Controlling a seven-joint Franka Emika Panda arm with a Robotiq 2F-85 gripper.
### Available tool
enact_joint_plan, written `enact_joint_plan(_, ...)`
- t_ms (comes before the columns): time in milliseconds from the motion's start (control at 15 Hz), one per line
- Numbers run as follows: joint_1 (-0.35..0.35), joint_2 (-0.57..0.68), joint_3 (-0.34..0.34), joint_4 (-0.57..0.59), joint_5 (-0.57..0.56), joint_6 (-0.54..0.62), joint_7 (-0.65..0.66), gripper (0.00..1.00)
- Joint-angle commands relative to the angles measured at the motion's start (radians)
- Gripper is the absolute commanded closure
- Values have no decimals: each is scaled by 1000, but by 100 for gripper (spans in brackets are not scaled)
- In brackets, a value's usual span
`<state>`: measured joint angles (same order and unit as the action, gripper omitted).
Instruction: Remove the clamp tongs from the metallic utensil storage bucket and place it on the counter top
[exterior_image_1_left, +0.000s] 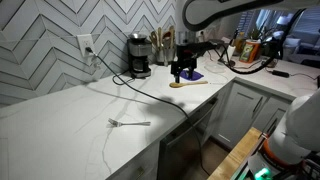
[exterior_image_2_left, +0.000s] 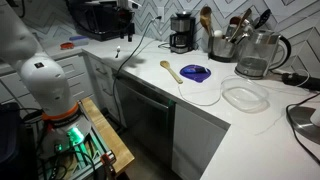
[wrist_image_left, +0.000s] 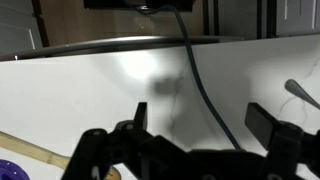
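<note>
The metallic utensil bucket (exterior_image_2_left: 221, 46) stands at the back of the white counter top (exterior_image_2_left: 200, 115) beside the coffee maker (exterior_image_2_left: 181, 32). Several utensils stick out of it, and I cannot tell the clamp tongs apart among them. The bucket also shows in an exterior view (exterior_image_1_left: 160, 46). My gripper (exterior_image_1_left: 182, 68) hangs above the counter top (exterior_image_1_left: 70, 120), away from the bucket, near a wooden spoon (exterior_image_1_left: 190, 83). In the wrist view the gripper (wrist_image_left: 200, 115) is open and empty over bare counter top (wrist_image_left: 90, 90).
A black cable (wrist_image_left: 200, 70) runs across the counter under the gripper. A fork (exterior_image_1_left: 130, 123) lies toward the counter's front. A purple dish (exterior_image_2_left: 196, 72), a glass lid (exterior_image_2_left: 245, 96) and a kettle (exterior_image_2_left: 258, 55) stand near the bucket. The counter edge drops to cabinets.
</note>
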<state>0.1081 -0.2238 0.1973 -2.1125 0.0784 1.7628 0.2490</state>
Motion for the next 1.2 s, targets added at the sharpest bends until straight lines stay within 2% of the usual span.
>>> enact_joint_plan(0, 9, 1, -8, 2, -2, -2, 2, 0)
enact_joint_plan(800, 9, 1, -8, 2, -2, -2, 2, 0)
enact_joint_plan(1133, -45, -29, -95, 34, -131, 5, -197, 0)
